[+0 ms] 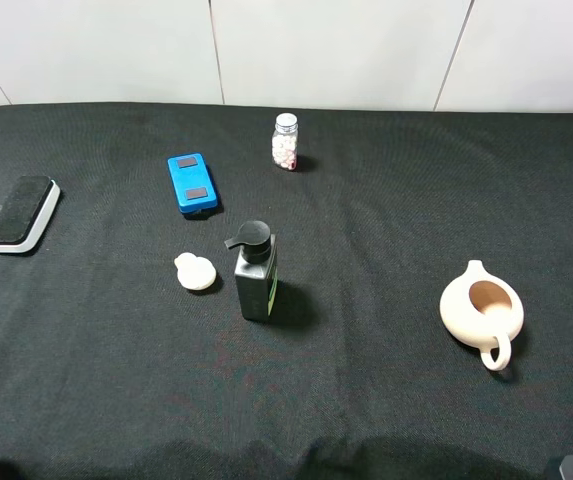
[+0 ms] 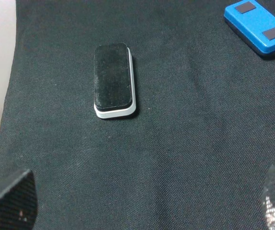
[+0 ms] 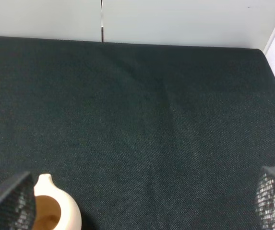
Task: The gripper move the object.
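Observation:
The object, a small cream-white lid (image 1: 196,272) with a round knob, lies on the black cloth just left of a dark pump bottle (image 1: 255,272). It shows in neither wrist view. My left gripper (image 2: 142,206) is open and empty, its fingers (image 2: 10,203) spread wide over the cloth near a black eraser (image 2: 113,80). My right gripper (image 3: 142,206) is open and empty, with the open cream teapot (image 3: 55,211) by one finger (image 3: 10,203). Both grippers stay at the near edge, far from the lid.
A black-and-white board eraser (image 1: 22,213) lies at the far left and a blue eraser (image 1: 193,183) behind the lid. A glass pill bottle (image 1: 285,142) stands at the back. The cream teapot (image 1: 481,312) sits at the right. A white wall borders the table's back edge.

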You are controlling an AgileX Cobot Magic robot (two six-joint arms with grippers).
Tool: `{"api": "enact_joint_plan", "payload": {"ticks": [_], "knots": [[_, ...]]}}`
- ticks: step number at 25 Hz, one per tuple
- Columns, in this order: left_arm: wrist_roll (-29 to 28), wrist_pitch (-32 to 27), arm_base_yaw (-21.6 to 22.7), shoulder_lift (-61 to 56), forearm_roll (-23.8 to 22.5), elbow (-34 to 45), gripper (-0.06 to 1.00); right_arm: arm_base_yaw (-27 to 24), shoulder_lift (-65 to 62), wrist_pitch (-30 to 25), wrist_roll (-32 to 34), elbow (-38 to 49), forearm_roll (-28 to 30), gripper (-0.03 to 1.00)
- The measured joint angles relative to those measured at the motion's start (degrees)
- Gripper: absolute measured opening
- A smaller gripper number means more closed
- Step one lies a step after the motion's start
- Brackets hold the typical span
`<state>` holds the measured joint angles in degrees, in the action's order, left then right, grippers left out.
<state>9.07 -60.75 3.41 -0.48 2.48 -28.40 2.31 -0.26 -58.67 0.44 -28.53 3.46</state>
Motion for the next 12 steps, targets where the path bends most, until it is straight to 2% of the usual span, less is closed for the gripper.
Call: {"api": "enact_joint_plan", "payload": {"ticks": [12], "knots": [[0.00,0.00,0.00,0.00,0.00,0.00,0.99,0.00,0.00,0.00,0.00,0.00,-0.01,0.69]]}}
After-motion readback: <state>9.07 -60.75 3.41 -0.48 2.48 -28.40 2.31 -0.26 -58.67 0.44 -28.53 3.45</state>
